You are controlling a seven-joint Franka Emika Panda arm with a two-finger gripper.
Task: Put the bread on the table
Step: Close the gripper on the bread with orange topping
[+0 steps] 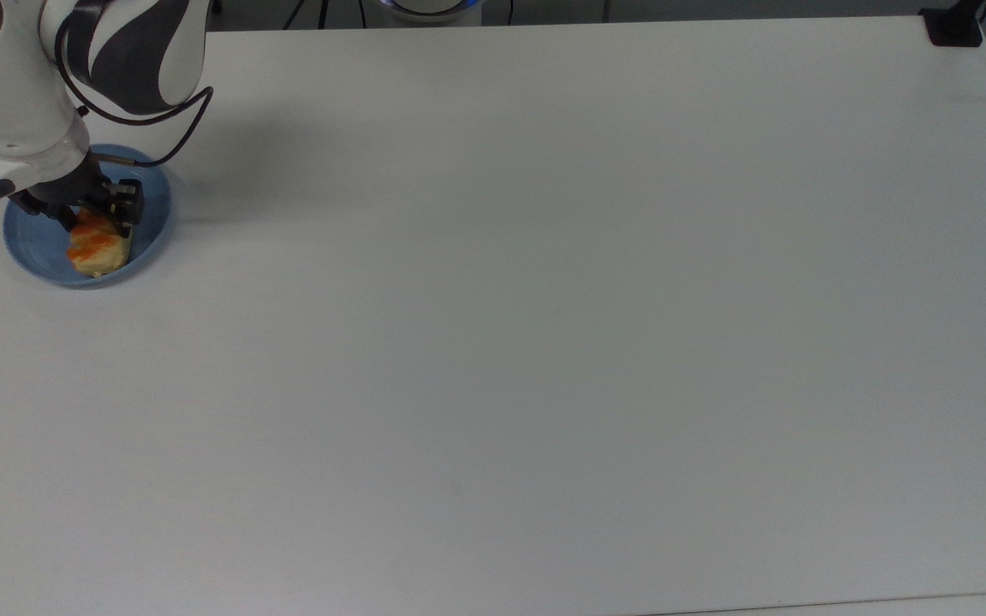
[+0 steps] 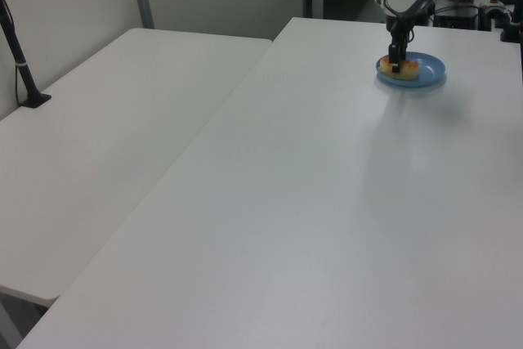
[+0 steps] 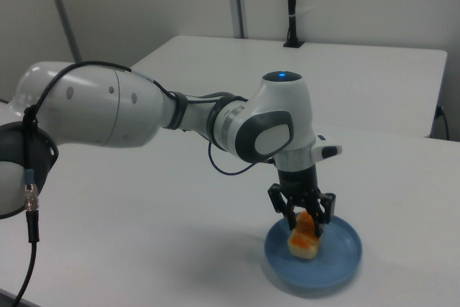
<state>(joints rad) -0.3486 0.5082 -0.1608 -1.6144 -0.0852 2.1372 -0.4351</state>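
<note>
The bread [image 1: 99,249], a small pale-yellow roll with orange stripes, lies on a round blue plate [image 1: 153,212] at the top view's far left edge of the white table [image 1: 544,299]. My gripper [image 1: 98,224] points straight down over the roll's far end, a finger against each long side, closing on it. The right view has the bread [image 3: 304,239] between the black fingers of the gripper [image 3: 305,219], still resting on the plate [image 3: 339,258]. In the left view the gripper [image 2: 395,63] stands on the bread [image 2: 407,69] at the table's far end.
A black clamp [image 1: 953,26] sits on the table's top-right corner in the top view. A second white table [image 2: 106,120] adjoins on the left view's left, with a black pole [image 2: 20,63] on it. The arm's cable [image 1: 176,137] loops just above the plate.
</note>
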